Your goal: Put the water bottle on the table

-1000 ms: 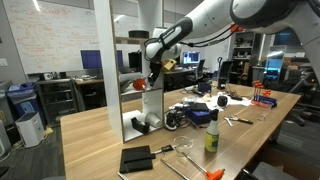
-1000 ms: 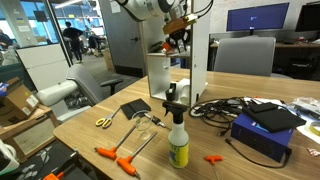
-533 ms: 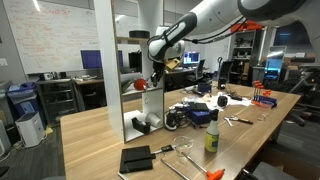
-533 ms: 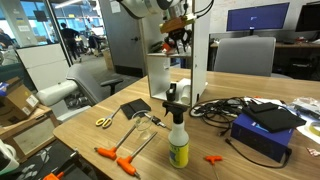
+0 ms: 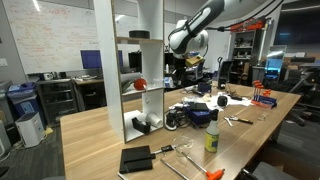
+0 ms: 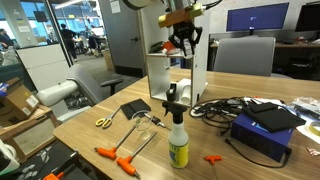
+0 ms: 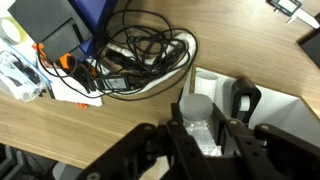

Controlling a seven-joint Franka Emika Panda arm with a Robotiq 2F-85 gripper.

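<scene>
My gripper [image 7: 203,128] is shut on a clear water bottle with a grey cap [image 7: 197,108], which shows between the fingers in the wrist view. In both exterior views the gripper [image 5: 181,68] [image 6: 186,44] hangs in the air beside the white shelf unit [image 5: 150,75] [image 6: 162,68], well above the long light-wood table [image 5: 95,140] [image 6: 245,160]. In the wrist view the table [image 7: 60,130] and the shelf's white base [image 7: 290,108] lie below the bottle. The bottle is small in the exterior views.
A yellow-green spray bottle [image 5: 211,133] [image 6: 178,140] stands near the table's edge. A tangle of black cables [image 7: 140,55] [image 6: 225,105] and a blue box [image 6: 265,130] lie beside the shelf. A black notebook [image 5: 136,158], scissors [image 6: 103,122] and orange-handled tools [image 6: 115,157] lie on the table.
My gripper has pulled out of the white shelf unit and moved sideways away from it, carrying the water bottle. The things on the table have not moved.
</scene>
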